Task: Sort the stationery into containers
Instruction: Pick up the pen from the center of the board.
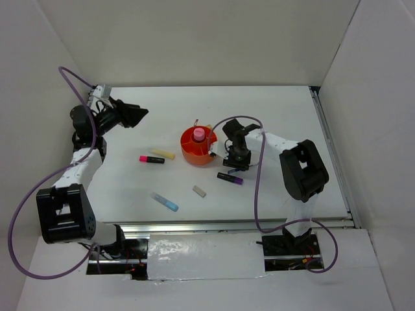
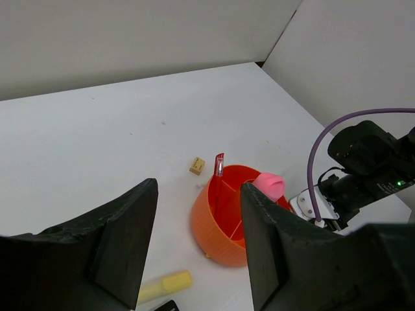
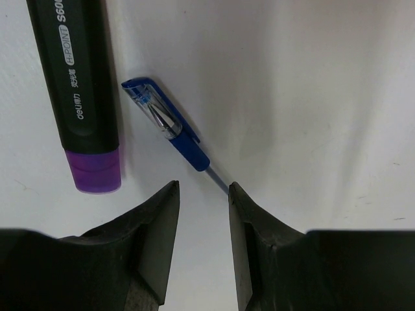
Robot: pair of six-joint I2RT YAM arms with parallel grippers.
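The white bench is boxed in by pale panels at left, back and right. Its widest bare stretches are the far right and the near right corner.

The left gripper hangs at the far left corner with its black jaws spread and nothing between them. It is well apart from the stationery.

The right gripper points down just right of the round orange plastic organizer. Its jaws are parted on either side of the thin tip of the blue pen, which lies flat on the bench; I cannot see either jaw touching it. The pen has a clear clip end.

Just beside the pen lies the purple-black marker, a smooth black barrel with printed lettering, crowding the left jaw's side.

The smooth-sided organizer holds an upright pink cylinder and a red pen. A small tan block sits behind it.

To its left the yellow marker and pink-black marker lie together. The light blue marker and the grey-white eraser lie nearer the arms.
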